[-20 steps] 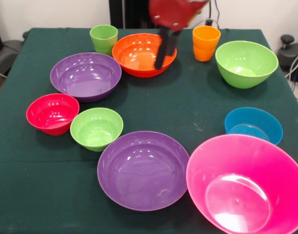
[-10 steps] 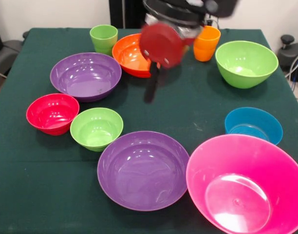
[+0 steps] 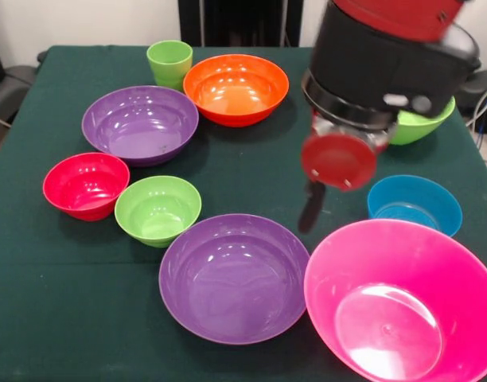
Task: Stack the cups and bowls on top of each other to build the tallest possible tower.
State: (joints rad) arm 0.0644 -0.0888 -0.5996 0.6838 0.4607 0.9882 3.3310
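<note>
No readable text here: no lettering, label, brand or number on the bowls, the green cup or the tablecloth. The arm carries a small pale patch on its black collar, possibly a sticker, too blurred to read.

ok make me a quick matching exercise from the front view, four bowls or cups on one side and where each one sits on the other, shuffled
Things:
1. pink bowl
2. light green cup
3. red bowl
4. blue bowl

Places:
A. far side, just left of the orange bowl
B. near right corner
C. left edge, beside the small lime green bowl
D. right side, just behind the pink bowl

Pairs: 1-B, 2-A, 3-C, 4-D
</note>
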